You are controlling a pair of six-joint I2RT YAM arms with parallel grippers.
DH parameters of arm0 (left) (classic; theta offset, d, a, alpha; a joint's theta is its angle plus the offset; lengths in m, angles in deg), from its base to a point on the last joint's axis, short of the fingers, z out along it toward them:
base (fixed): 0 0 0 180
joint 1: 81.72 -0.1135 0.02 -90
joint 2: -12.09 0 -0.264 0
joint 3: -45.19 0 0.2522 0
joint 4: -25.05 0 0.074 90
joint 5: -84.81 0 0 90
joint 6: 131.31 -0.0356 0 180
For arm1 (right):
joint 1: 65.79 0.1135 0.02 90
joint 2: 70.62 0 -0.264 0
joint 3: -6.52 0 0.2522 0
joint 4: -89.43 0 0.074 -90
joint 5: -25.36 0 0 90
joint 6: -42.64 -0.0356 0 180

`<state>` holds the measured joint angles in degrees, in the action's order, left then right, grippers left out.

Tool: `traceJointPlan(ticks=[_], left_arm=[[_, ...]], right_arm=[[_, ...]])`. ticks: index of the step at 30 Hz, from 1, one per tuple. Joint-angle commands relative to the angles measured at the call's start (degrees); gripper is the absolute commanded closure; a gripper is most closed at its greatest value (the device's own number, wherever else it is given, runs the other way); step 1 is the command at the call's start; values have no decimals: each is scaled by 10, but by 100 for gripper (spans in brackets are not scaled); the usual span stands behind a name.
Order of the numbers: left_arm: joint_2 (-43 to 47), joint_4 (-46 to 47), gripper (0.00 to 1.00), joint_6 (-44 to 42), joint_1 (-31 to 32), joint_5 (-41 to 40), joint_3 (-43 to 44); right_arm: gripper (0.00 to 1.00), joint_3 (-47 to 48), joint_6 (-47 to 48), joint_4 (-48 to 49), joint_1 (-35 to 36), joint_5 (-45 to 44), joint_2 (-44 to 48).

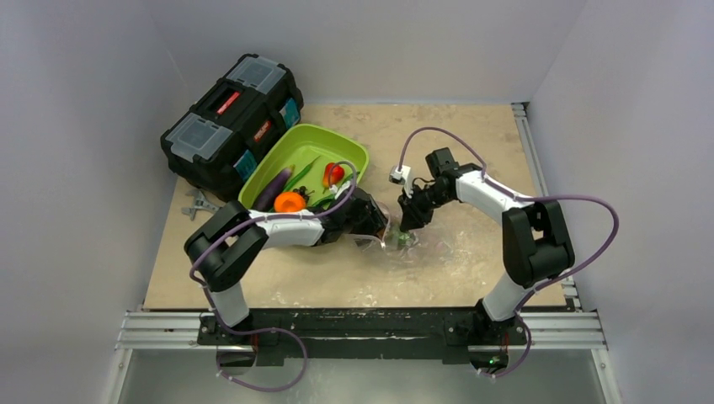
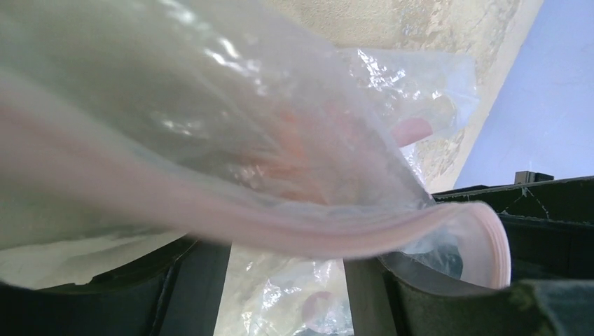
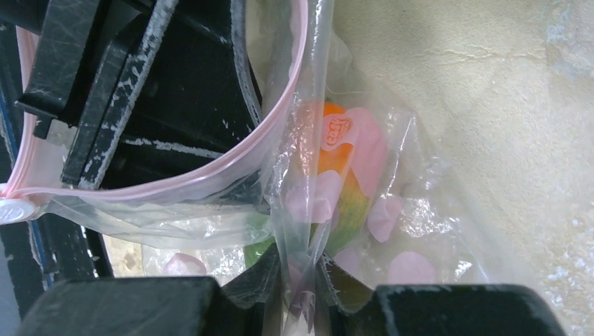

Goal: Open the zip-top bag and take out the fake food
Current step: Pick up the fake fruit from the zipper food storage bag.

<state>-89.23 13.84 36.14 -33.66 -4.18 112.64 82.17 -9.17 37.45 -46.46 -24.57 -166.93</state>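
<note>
The clear, crinkly soft plastic zip-top bag (image 1: 396, 244) lay on the beige table top (image 1: 480, 143) between the two arms, just in front of the lime-green plastic tray (image 1: 358, 153). The right gripper (image 3: 298, 278) was clamped on a thin upright fold of the bag's wall, the film pinched flat between its fingers. The left gripper (image 1: 376, 223) sat at the bag's mouth, where the pale pink zip strip (image 3: 210, 176) stood open in a wide loop round its black body. Whether its jaws held a lip could not be told, as blurred film filled the left wrist view.

Inside the bag, a glossy orange-green plastic mango (image 3: 336, 157) rested against the wall close to the right fingers. A purple plastic eggplant (image 1: 274, 189), a round orange plastic fruit (image 1: 290, 201), a red plastic pepper (image 1: 333, 174) and a long green plastic pod (image 1: 305, 174) lay in the tray.

The bag would likely handle as light, limp and slippery, following any pull rather than keeping its shape. The stiffer zip strip offered the surest hold, one lip to each side. The mango seemed light, hard and smooth, so prone to squirt from the pads. It was best taken across its narrower middle.
</note>
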Motion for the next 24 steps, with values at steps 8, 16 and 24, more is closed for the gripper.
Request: traceJointPlan(ticks=[8,16,24], left_arm=[[22,142,43,31,3,-82,-107],[-11,176,42,34,4,-66,-90],[-19,232,41,-2,3,-39,-82]], right_arm=[[100,-44,-12,-28,-35,-2,47],[100,-44,10,-46,-34,-5,38],[100,-31,21,-59,-34,11,24]])
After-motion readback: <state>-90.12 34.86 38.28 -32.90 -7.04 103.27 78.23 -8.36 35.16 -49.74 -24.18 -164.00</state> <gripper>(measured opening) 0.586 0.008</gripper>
